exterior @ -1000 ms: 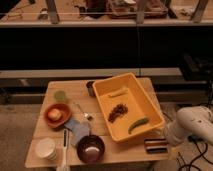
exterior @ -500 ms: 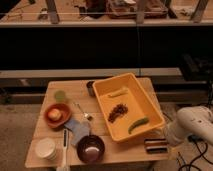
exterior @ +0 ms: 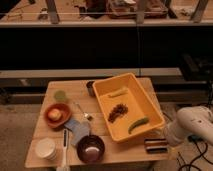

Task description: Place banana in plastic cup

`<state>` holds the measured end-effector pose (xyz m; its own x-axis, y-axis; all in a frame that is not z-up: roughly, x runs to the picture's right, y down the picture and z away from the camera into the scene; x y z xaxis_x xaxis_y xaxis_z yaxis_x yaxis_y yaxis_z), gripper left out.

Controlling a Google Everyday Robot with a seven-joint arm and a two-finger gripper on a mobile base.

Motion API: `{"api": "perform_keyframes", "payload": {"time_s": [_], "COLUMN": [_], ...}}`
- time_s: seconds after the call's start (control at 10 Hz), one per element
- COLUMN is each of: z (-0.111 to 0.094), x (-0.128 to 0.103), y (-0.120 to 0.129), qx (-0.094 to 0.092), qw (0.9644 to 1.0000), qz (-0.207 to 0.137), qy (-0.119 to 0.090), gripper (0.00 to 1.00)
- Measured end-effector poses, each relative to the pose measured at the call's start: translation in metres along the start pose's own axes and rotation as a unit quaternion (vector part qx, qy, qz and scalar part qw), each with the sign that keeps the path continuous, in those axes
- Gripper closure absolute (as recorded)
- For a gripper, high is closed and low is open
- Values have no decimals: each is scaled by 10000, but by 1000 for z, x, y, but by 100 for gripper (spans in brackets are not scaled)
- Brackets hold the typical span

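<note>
The banana (exterior: 118, 92), small and pale yellow, lies in the far part of the yellow bin (exterior: 150, 107) on the wooden table. The plastic cup (exterior: 60, 95), short and pale green, stands near the table's far left, well apart from the bin. My gripper (exterior: 156, 145) hovers low at the table's front right corner, just in front of the bin's near corner, on the end of the white arm (exterior: 192, 125). Its two pale fingers lie apart, open, with nothing between them. It is far from both banana and cup.
The bin also holds a dark brown cluster (exterior: 117, 111) and a green pod (exterior: 137, 124). A dark metal cup (exterior: 90, 88) stands by the bin's far left corner. An orange bowl (exterior: 57, 114), spoon (exterior: 82, 112), grey cloth (exterior: 77, 128), dark bowl (exterior: 90, 148) and white tub (exterior: 45, 148) fill the left half.
</note>
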<state>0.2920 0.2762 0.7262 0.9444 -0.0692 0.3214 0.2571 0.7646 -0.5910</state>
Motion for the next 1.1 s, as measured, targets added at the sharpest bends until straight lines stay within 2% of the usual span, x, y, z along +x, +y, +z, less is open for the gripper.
{"api": "perform_keyframes", "payload": {"time_s": [0.8, 0.9, 1.1], "z": [-3, -72, -101], "x": [2, 37, 35], "y": [3, 42, 29], "qx": [-26, 19, 202], "qw": [10000, 9981, 9974], "qz": [63, 531, 498], "qy": [-5, 325, 484], "gripper": [20, 20, 20]}}
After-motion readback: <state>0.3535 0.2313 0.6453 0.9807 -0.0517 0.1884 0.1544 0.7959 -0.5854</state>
